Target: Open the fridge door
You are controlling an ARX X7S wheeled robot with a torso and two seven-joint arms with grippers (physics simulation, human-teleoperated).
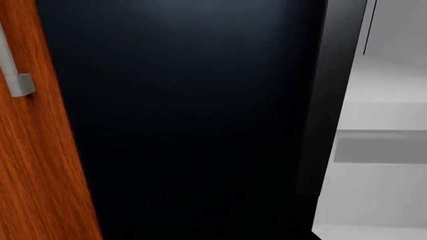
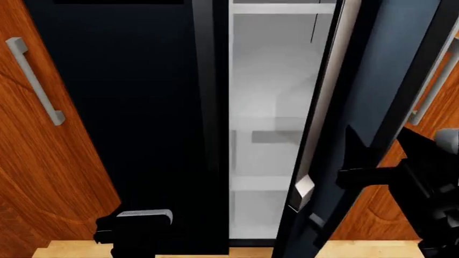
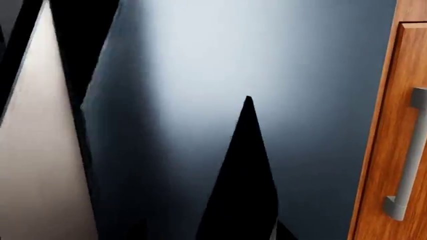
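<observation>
Fridge door (image 2: 387, 80) is standing ajar, upright, just left of the right gripper (image 2: 358, 161); its grip I cannot tell.

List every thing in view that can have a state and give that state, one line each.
fridge door: swung partly open, fridge interior showing beside it.
twin black door: shut.
left wooden cabinet door: shut.
right wooden cabinet door: appears shut, partly hidden by the fridge door.
fridge shelves: bare, nothing seen on them.
right gripper: at the fridge door's outer face, open or shut not readable.
left gripper: low before the twin door, fingers not visible.
</observation>
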